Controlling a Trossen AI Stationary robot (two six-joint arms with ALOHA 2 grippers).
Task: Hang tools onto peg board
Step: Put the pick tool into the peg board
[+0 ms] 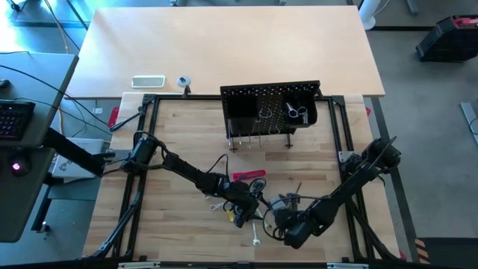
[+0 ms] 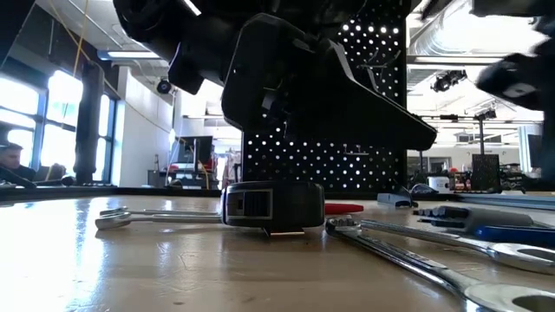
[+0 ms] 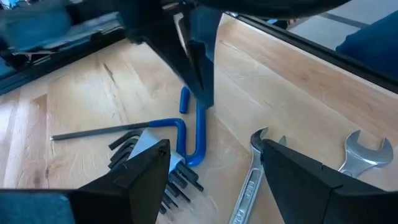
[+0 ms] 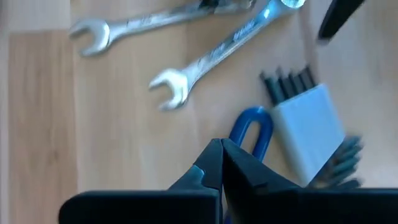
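The black peg board [image 1: 254, 101] stands upright at the table's far middle and shows behind the arms in the low view [image 2: 364, 156]. Near the front edge lie the tools: silver wrenches [image 4: 186, 68] [image 3: 249, 186], a red-handled tool [image 1: 249, 175], and a set of black L-shaped keys in a white holder [image 4: 308, 130] on a blue wire loop [image 3: 199, 134]. My right gripper [image 4: 222, 152] is shut at that loop. My left gripper [image 3: 214, 180] stands open just beside the key set, with nothing between its fingers. My right gripper has nothing between its two fingertips [image 3: 199, 74], just above the blue wire loop. The fingers slant down from above. The white holder and the keys [image 3: 134, 149] lie on the table below.
The black tubular frame [image 1: 149, 149] runs around the work area. More wrenches lie at the front [image 1: 256, 235] [image 2: 416, 251]. A dark boxy thing [image 2: 273, 206] sits close before the low camera. Two small silvery things hang on the peg board [image 1: 295, 112].
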